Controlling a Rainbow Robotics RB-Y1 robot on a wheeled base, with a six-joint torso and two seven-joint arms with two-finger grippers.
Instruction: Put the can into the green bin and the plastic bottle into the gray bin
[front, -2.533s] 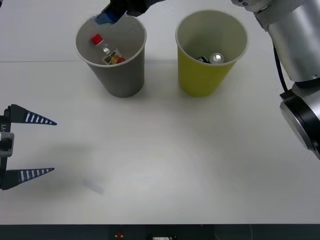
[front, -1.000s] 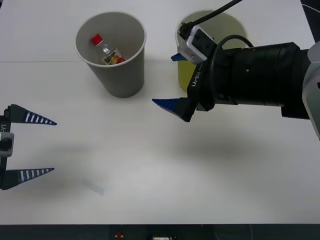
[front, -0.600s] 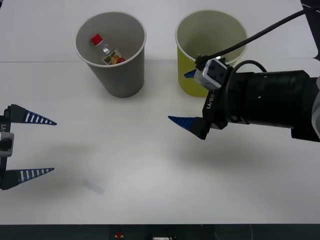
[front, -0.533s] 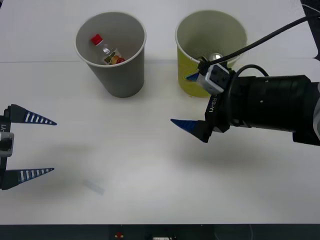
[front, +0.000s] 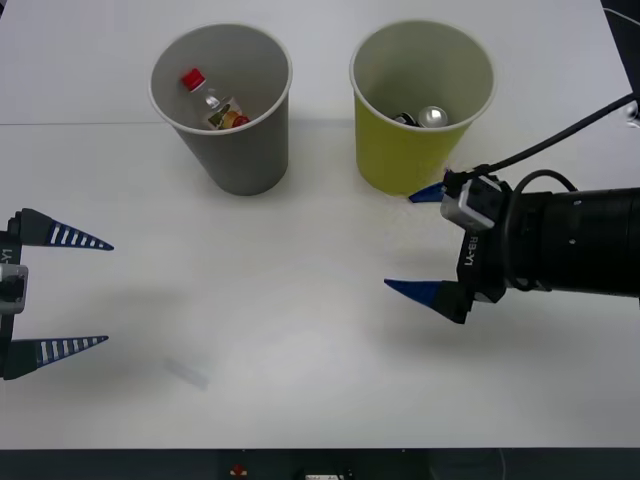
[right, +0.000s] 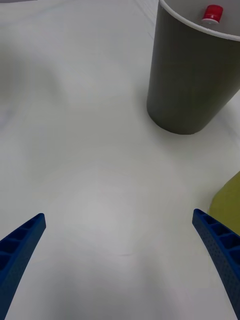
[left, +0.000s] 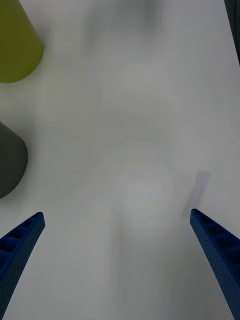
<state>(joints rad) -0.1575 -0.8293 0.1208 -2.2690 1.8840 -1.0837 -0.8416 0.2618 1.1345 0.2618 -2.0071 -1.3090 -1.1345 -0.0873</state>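
Gray bin (front: 222, 105) holds the plastic bottle (front: 213, 101); green bin (front: 422, 100) holds the can (front: 432, 117).
Right gripper (front: 426, 242) and left gripper (front: 75, 292): fingers apart, empty, above the desk (front: 300, 340).

can (front: 432, 116) mostly hidden in green bin (front: 400, 160); bottle (front: 213, 103) partly hidden

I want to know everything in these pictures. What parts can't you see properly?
- The can: front view, its body sits deep in the green bin, whose wall hides it; just the shiny top shows.
- The plastic bottle: front view, its lower end is hidden by the gray bin; right wrist view, just the red cap shows above the rim.
- The left gripper, open: front view, its arm is cut off by the edge.
- The right gripper, open: its far finger is partly behind the wrist camera.
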